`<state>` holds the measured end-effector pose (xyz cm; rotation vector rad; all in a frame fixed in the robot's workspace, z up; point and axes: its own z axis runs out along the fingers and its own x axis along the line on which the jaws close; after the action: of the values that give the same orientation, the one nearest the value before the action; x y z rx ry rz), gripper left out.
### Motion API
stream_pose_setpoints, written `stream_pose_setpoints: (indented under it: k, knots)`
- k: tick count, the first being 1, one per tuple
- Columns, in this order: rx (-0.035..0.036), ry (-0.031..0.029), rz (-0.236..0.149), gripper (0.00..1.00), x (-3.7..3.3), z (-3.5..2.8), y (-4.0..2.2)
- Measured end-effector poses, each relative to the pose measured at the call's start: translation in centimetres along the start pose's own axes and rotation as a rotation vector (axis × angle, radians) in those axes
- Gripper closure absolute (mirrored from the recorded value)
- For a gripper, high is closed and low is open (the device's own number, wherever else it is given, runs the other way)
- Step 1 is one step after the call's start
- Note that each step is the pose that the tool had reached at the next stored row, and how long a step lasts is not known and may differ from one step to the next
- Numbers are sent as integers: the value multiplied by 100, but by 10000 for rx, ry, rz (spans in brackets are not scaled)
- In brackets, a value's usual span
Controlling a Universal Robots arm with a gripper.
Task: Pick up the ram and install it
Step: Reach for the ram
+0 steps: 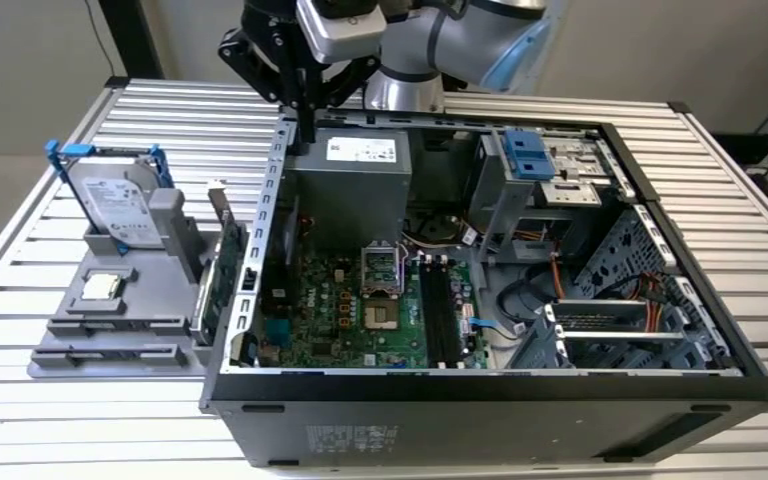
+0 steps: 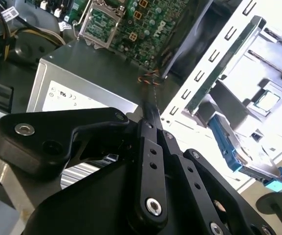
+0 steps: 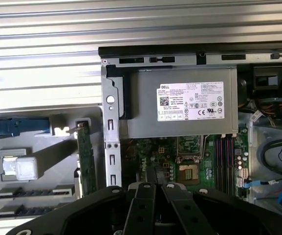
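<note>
My gripper [image 1: 307,130] hangs shut with nothing between its fingers, above the back left corner of the open computer case [image 1: 491,385], over the grey power supply [image 1: 351,185]. In both wrist views the black fingers meet at a tip [image 2: 153,110] [image 3: 152,172]. The motherboard's black slots [image 1: 440,310] [image 3: 224,156] lie lengthwise beside the processor socket. On the grey tray [image 1: 57,360] at the exterior view's left, two long slotted holders [image 1: 111,325] [image 3: 33,192] look empty. Where the ram is, I cannot tell.
The tray also carries a hard drive with blue clips [image 1: 117,205], a small square chip [image 1: 101,287] and a green card with a metal bracket [image 1: 231,265] standing beside the case wall. Cables and drive cages [image 1: 624,320] fill the case's right side. The slatted table [image 1: 64,430] surrounds everything.
</note>
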<state>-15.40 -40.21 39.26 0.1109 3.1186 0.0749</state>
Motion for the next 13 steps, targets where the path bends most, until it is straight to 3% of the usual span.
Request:
stream_pose_setpoints:
  k: [13]
  knots:
    - [0, 1, -27, 100, 200, -3, -14]
